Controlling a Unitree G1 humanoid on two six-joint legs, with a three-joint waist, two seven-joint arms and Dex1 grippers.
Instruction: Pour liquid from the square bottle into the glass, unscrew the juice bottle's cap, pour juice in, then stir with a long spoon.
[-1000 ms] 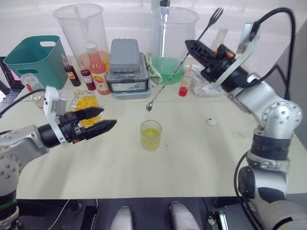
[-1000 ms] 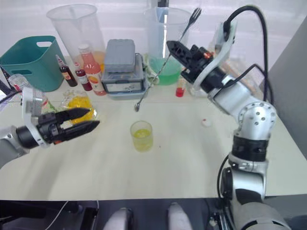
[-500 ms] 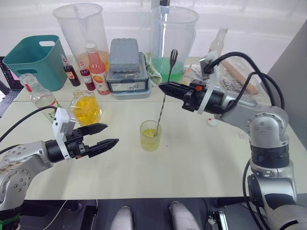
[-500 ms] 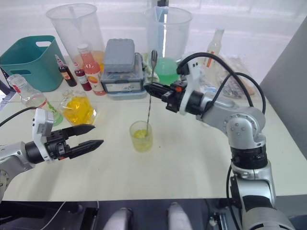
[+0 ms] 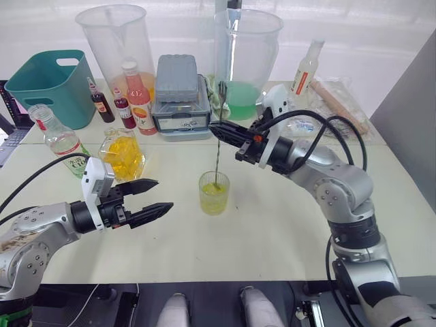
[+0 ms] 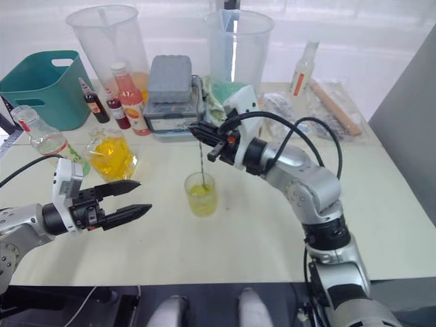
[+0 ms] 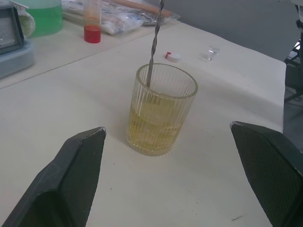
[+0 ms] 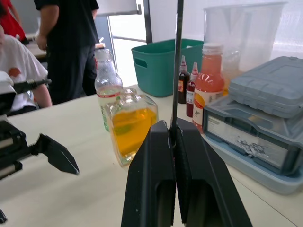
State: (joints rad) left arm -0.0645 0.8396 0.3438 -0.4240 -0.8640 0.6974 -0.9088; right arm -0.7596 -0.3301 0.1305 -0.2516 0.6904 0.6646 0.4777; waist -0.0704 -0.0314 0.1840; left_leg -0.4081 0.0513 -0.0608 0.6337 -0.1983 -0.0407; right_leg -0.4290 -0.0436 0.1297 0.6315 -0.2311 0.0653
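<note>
long spoon upright in the glass, cap beyond

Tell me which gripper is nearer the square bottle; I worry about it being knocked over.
Left. The left gripper hangs open just in front of the square bottle, towards the glass. The right gripper is farther off, above the glass, shut on the long spoon.

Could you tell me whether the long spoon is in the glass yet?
In: the long spoon stands nearly upright, lower end inside the glass.
</note>
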